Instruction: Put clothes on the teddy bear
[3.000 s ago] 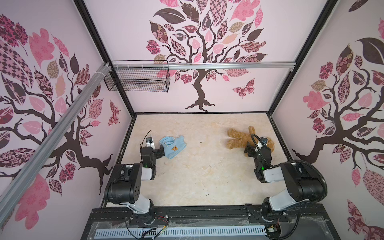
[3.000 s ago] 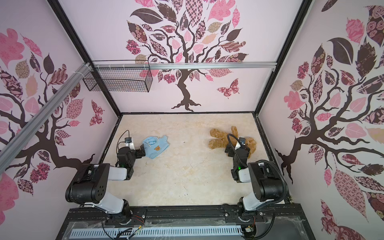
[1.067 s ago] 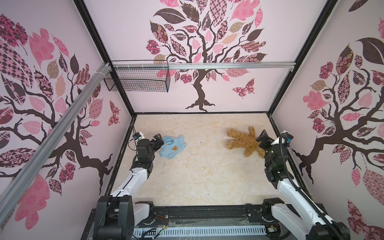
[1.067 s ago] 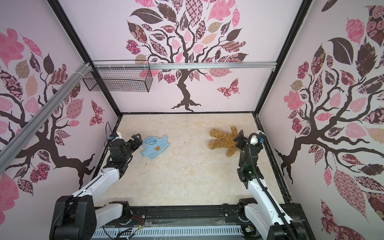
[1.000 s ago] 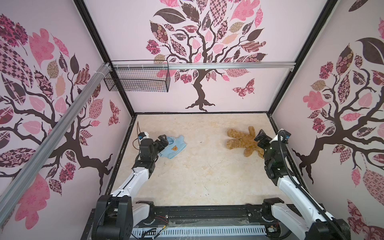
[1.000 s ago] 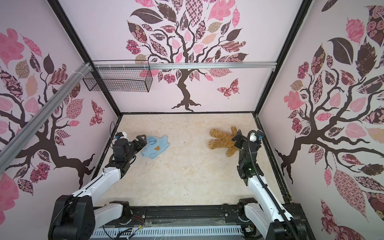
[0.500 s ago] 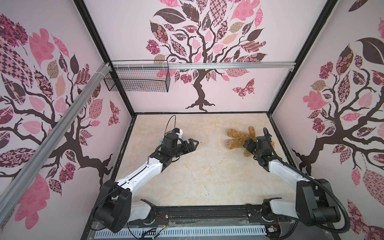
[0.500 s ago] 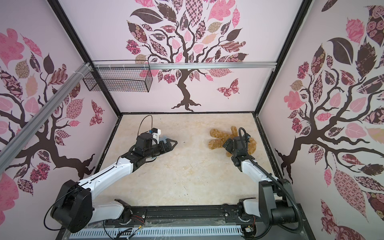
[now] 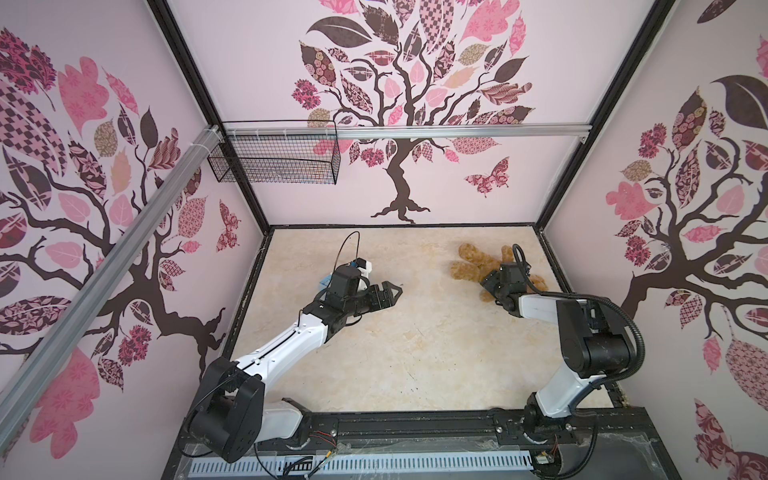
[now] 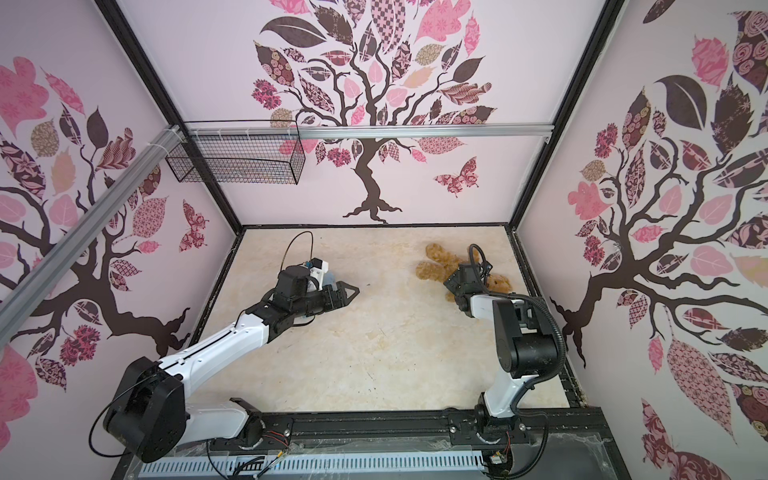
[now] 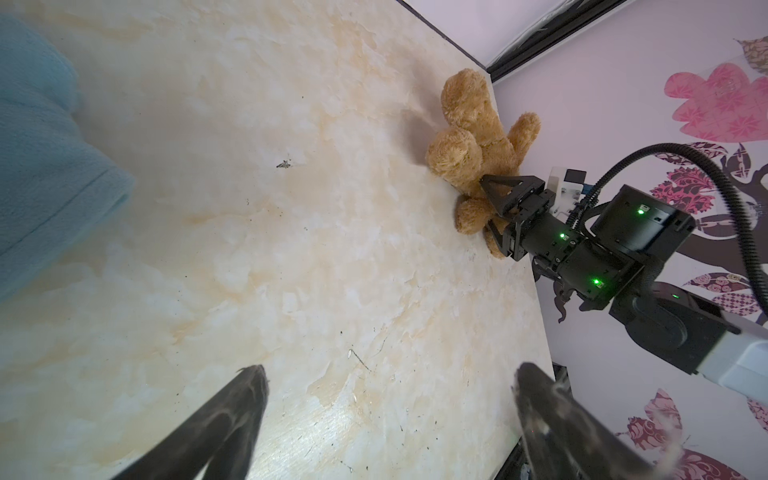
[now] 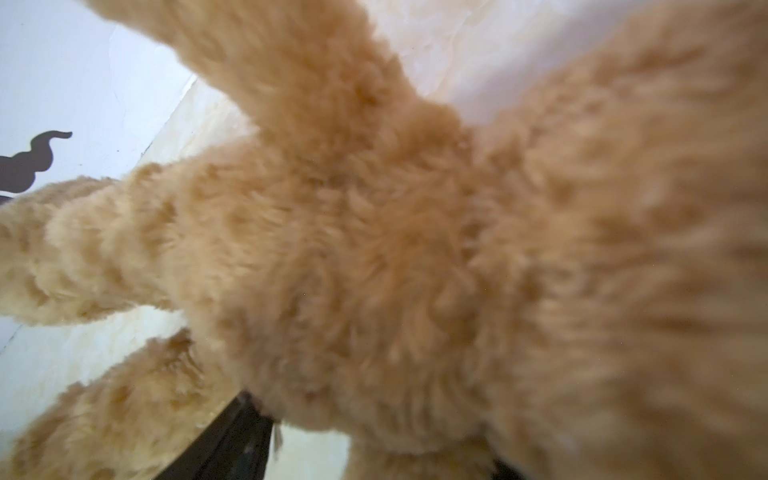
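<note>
Both arms have stretched forward. Right hand (image 11: 487,206) straddles the fluffy golden-brown plush teddy bear (image 9: 468,253) near the far right corner of the cream marbled counter (image 9: 415,353), likely to lift it; pinching or not, I cannot tell. Left hand (image 9: 394,294) hovers spread wide and empty, just past the light-blue fleece shirt (image 11: 41,145).

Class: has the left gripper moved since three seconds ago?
Yes. The left gripper has moved away from the left wall, toward the middle of the table.

A wire basket (image 9: 274,160) hangs from the rail (image 9: 457,132) on the back wall, above the beige counter (image 9: 415,353).
</note>
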Available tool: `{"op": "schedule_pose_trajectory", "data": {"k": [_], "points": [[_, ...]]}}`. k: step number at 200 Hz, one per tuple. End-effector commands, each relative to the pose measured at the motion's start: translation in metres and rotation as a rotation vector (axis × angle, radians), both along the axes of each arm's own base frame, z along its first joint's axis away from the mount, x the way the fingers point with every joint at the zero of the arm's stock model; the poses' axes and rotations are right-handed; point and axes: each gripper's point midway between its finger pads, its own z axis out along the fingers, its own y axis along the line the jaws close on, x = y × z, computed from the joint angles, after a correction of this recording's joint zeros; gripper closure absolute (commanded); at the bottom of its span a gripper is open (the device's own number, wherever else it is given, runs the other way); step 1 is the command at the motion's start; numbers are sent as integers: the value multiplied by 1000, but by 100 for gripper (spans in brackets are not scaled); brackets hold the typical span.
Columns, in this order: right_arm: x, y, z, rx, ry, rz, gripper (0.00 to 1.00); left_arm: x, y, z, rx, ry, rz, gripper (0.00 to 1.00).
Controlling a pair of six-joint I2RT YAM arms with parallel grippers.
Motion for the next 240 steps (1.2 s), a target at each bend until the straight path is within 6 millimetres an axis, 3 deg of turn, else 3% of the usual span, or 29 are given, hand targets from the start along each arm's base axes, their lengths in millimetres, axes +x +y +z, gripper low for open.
{"op": "schedule_pose_trajectory", "data": {"k": [1, 26, 52, 94, 113, 131, 153, 183, 210, 240], "points": [[9, 2, -10, 36, -25, 65, 53, -1, 1, 7, 15, -25, -3, 4], [10, 23, 4, 29, -54, 231, 82, -1, 3, 8, 20, -28, 6, 4], [-3, 66, 18, 91, -63, 442, 95, 4, 14, 16, 50, -42, 64, 4], [-65, 160, 29, 67, -1, 860, 99, 11, 25, 37, 114, -90, 94, 3], [-93, 181, 32, 47, 24, 1003, 98, 10, 24, 41, 147, -91, 61, 3], [-113, 194, 31, 39, 42, 1111, 97, 10, 21, 30, 174, -68, 34, 3], [-124, 197, 20, 73, 88, 1114, 86, 11, 7, 5, 168, 21, -19, 4], [-117, 179, 6, 19, 155, 1000, 66, 5, -38, -20, 125, 89, -137, 8], [-107, 157, 16, -48, 168, 864, 47, -7, -76, -42, 137, 124, -245, 18], [-100, 128, 35, -119, 145, 699, 35, -24, -102, -64, 110, 173, -321, 33]]}}
